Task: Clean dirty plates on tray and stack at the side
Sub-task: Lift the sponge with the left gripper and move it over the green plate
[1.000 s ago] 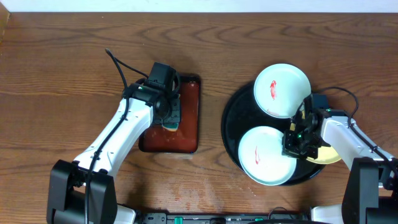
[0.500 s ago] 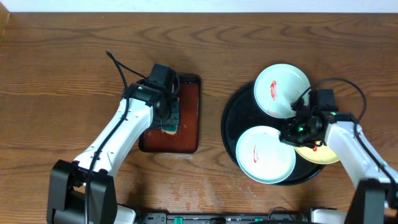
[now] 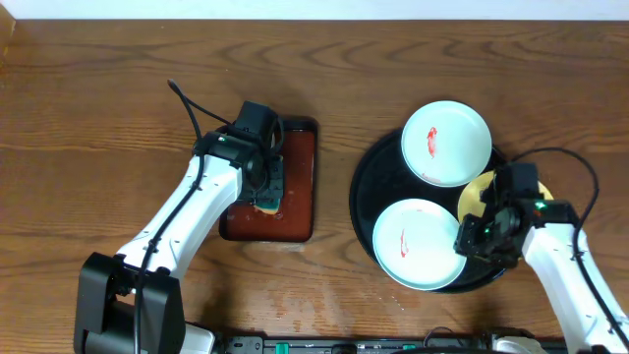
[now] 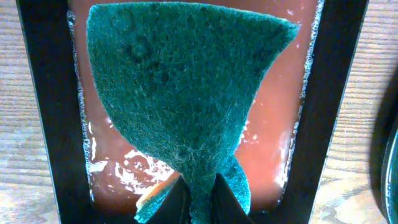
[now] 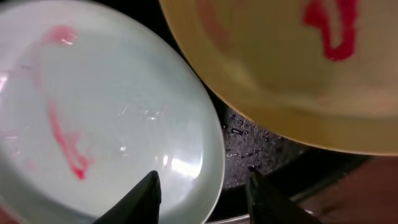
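Two pale mint-white plates with red smears lie on the round black tray [image 3: 366,197]: one at the back [image 3: 445,143], one at the front [image 3: 419,245]. A pale yellow plate [image 3: 478,193] with a red smear lies at the tray's right, mostly hidden under my right arm. My right gripper [image 3: 470,239] is open, its fingers either side of the front plate's right rim [image 5: 214,155]; the yellow plate [image 5: 292,74] is above it in the right wrist view. My left gripper [image 3: 267,192] is shut on a green sponge [image 4: 180,87] over the reddish-brown tray [image 3: 300,187].
The reddish-brown rectangular tray [image 4: 273,137] holds shallow foamy liquid under the sponge. Wooden table [image 3: 98,118] surrounds both trays. The round tray's wet black floor [image 5: 255,143] shows between the two plates in the right wrist view.
My right gripper has moved forward and right, from between the plates to the front plate's right rim. The left gripper with the sponge has barely shifted over the reddish-brown tray.
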You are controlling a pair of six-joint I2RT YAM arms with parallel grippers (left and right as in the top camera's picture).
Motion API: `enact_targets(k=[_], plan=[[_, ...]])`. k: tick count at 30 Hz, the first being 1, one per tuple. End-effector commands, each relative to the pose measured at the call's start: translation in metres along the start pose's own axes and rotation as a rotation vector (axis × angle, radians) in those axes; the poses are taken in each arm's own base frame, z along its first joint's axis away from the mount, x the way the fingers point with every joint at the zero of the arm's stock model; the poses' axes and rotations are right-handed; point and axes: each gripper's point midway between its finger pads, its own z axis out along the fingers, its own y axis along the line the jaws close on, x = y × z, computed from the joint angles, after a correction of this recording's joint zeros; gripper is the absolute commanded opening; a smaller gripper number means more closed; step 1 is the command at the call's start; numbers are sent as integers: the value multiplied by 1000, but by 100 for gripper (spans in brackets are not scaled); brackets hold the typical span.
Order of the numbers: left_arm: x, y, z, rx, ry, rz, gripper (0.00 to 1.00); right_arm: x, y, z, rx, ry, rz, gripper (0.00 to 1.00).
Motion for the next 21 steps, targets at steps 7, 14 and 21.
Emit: enact_targets(k=[7, 14, 21], plan=[[-3, 1, -6, -4, -22, -1, 7, 9, 3, 41, -70, 30, 48, 17], [0, 1, -13, -2, -18, -1, 7, -37, 42, 29, -263, -142, -8, 1], [-2, -30, -46, 173, -60, 16, 7, -37, 48, 29, -273, -151, -48, 2]])
